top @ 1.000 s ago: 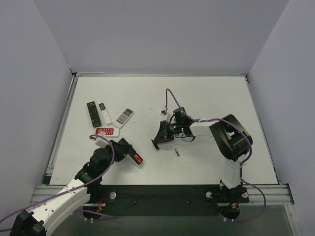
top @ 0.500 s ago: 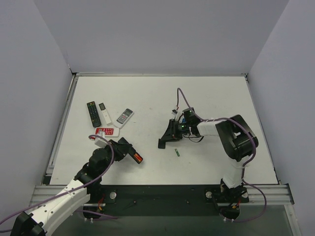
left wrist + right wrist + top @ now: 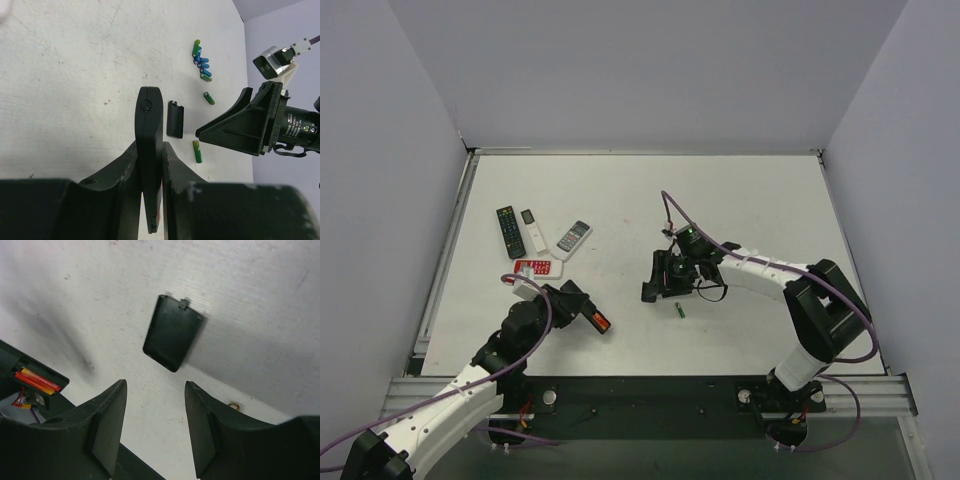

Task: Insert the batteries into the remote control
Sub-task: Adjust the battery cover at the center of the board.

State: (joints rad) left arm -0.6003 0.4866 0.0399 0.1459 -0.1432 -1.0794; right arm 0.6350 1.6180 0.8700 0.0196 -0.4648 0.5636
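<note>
On the white table (image 3: 740, 200), at seven o'clock, our left gripper (image 3: 150, 150) is clamped tight on the remote control (image 3: 149, 115), with orange-red batteries (image 3: 39, 381) showing in its open bay. Near centre, our right gripper (image 3: 156, 390) hangs half-spread and empty over the black cover (image 3: 173, 332), leaving it in view from overhead. Other remotes (image 3: 574, 238) lie at ten o'clock. We see a green cell (image 3: 680, 310) just beside the right gripper, at its five o'clock.

Plain black showing on remote control (image 3: 150, 150); orange-red batteries (image 3: 39, 380) with yellow edging showing in its open bay. Matte black cover piece (image 3: 172, 332) lying on white table (image 3: 620, 190), faint grey specks showing. Heap of loose cells (image 3: 202, 62) showing blue and green; single cell (image 3: 680, 310) showing green. Far left: button remote (image 3: 509, 231) showing black, red-and-white remote (image 3: 535, 268) lying nearer. Cable (image 3: 551, 310) showing purple.
</note>
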